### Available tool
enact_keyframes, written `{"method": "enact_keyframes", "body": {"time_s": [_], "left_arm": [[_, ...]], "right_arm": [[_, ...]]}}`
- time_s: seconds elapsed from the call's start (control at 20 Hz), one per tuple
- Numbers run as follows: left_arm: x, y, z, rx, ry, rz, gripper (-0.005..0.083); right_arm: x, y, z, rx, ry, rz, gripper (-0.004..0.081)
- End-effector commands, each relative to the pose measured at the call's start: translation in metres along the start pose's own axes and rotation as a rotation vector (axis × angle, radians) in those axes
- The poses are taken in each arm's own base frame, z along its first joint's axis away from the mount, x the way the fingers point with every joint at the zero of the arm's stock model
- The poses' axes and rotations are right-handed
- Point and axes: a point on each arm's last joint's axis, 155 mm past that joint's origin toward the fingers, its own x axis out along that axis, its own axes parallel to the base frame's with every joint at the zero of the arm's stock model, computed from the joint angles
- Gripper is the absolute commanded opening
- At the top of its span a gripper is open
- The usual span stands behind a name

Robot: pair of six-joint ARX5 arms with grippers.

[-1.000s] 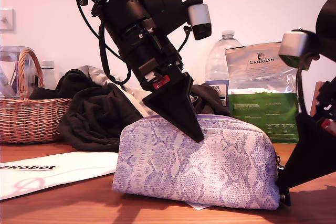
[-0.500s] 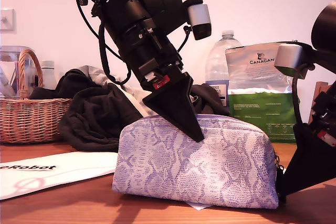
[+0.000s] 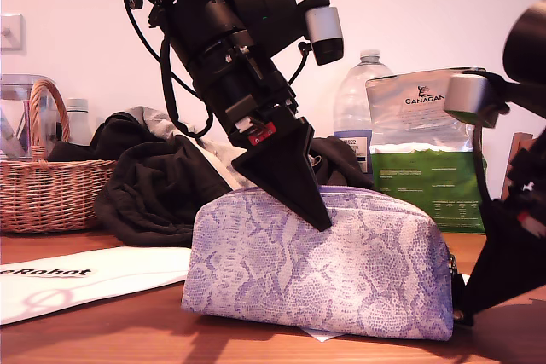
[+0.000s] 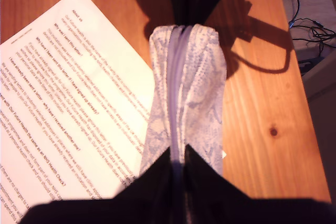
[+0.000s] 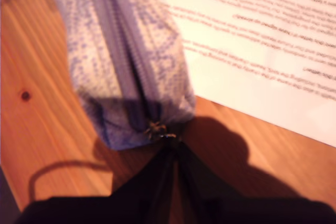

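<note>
First claw [image 4: 177,156] clamps the ridge of the lilac pouch [image 3: 341,270]; second claw [image 5: 170,142] nips its zip pull [image 5: 156,128]. A straight draw along the zip looks best.

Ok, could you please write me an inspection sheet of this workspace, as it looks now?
Surface: wooden table, no spills seen.
Job's things: lilac snakeskin-print pouch lying on the table, zip looks closed; zipper pull at one end.
Clutter: printed sheet beside and partly under the pouch; behind it a wicker basket, dark clothes, water bottle and Canagan bag.
Grippers: my first gripper has its jaws pinching the pouch's top seam; my second gripper has its jaws closed at the zipper pull.
Cables: black cables along the first arm; loose cables off the table.
Surroundings: pale wall with a wall switch.
</note>
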Motion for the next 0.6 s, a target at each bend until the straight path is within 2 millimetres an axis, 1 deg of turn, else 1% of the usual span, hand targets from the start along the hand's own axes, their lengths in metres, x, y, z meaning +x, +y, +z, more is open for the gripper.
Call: {"method": "enact_keyframes", "body": {"time_s": [0.0, 0.35, 0.45, 0.55], "left_arm": [[0.007, -0.002, -0.002, 0.001, 0.005, -0.017, -0.0021], [0.007, -0.002, -0.005, -0.001, 0.016, -0.014, -0.0021], [0.007, -0.001, -0.005, -0.001, 0.019, -0.012, -0.0021], [0.007, -0.001, -0.005, -0.001, 0.019, -0.011, -0.0021]], "right_arm": [[-0.003, -0.004, 0.002, 0.006, 0.022, -0.012, -0.0013], [-0.029, -0.009, 0.001, 0.042, 0.146, -0.041, -0.0013], [-0.037, -0.012, 0.006, 0.042, 0.153, -0.056, -0.0013], [-0.046, -0.014, 0.018, 0.052, 0.135, -0.066, -0.0013]]}}
